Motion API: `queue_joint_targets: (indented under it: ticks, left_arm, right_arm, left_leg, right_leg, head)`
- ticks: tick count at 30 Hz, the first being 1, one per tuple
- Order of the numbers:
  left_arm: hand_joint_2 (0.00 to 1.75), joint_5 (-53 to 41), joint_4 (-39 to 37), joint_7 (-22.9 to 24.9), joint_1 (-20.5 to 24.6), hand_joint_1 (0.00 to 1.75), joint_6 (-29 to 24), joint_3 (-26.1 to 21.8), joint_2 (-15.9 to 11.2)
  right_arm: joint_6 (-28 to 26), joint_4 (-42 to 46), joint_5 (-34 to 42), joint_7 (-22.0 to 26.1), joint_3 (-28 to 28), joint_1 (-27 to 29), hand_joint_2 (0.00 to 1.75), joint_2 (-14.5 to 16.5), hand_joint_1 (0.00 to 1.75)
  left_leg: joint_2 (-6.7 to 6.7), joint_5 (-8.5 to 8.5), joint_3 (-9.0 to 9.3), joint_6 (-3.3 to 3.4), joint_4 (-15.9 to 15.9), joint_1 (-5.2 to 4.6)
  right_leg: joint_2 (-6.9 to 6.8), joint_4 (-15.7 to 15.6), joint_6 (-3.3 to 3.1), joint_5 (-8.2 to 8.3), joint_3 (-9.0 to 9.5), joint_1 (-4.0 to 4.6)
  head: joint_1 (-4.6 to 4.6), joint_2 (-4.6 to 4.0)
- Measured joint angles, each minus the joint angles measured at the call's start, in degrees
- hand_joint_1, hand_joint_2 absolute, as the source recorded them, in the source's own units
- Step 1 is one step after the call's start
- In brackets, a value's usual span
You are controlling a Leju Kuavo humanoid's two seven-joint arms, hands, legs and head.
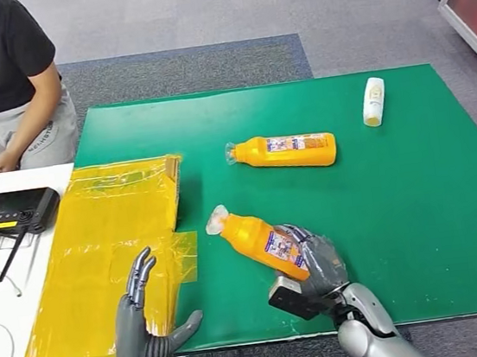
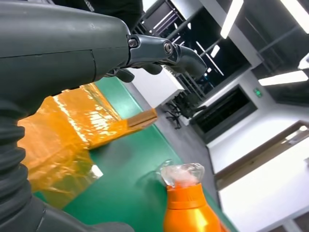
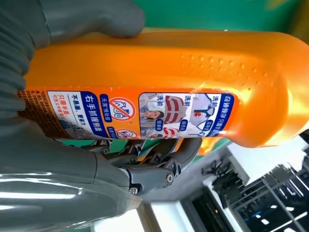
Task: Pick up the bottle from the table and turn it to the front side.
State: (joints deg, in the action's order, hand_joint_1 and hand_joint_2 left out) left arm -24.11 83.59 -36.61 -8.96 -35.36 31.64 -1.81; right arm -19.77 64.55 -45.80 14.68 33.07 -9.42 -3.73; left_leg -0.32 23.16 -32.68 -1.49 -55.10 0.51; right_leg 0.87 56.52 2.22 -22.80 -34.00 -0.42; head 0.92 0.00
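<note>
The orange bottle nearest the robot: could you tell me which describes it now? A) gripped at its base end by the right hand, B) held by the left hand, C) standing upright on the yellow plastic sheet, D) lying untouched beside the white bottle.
A: the right hand wraps the base end of the orange bottle, while the left hand holds nothing.

Hidden and cut-off parts

In the head view the right hand (image 1: 315,260) covers the base of the orange bottle (image 1: 256,235) at lower centre; the person (image 1: 1,86) at upper left is cut by the frame's edge; print on the small white bottle (image 1: 373,101) is too small to read.
</note>
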Motion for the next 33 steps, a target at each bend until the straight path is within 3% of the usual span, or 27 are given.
queue_joint_targets:
  ticks: [5, 10, 22, 33]
  left_arm:
    - [1.75, 10.67, 2.33, -2.72, -0.01, 0.00, 5.30, -2.41, 2.47]
    - [1.75, 20.76, 2.70, -1.91, 0.06, 0.00, 13.33, -4.78, 5.11]
    - [1.75, 27.76, 1.45, -0.23, 3.76, 0.00, 24.65, -7.09, 9.18]
    - [1.75, 30.77, -0.27, 2.32, 8.17, 0.00, 36.76, -5.46, 10.16]
  right_arm:
    - [-0.27, 5.65, 9.79, 6.86, -3.90, 6.14, 1.75, 2.90, 1.75]
    - [-0.39, 10.02, 14.06, 9.34, -4.87, 9.79, 1.75, 4.75, 1.75]
    - [-5.26, 12.10, 9.37, 11.46, -0.55, 10.12, 1.75, 5.73, 1.75]
    - [-8.82, 11.37, 7.54, 12.23, 2.81, 7.08, 1.75, 5.73, 1.75]
  left_leg:
    - [0.00, -0.01, -0.25, -0.03, 0.01, 0.02]
    - [0.00, -0.05, -0.61, -0.06, 0.01, 0.01]
    - [0.00, -0.04, -0.70, -0.04, 0.00, 0.01]
    - [0.00, -0.06, -0.71, -0.05, 0.00, 0.00]
  right_leg:
    - [0.00, 0.03, -0.06, -0.09, -0.26, 0.03]
    - [0.00, 0.06, -0.06, -0.09, -0.60, 0.03]
    - [-0.01, 0.06, -0.06, -0.09, -0.69, 0.01]
    - [-0.01, 0.06, -0.05, -0.08, -0.70, 0.00]
  head:
    - [0.00, 0.00]
    - [0.01, 0.00]
    - [0.00, 0.00]
    - [0.00, 0.00]
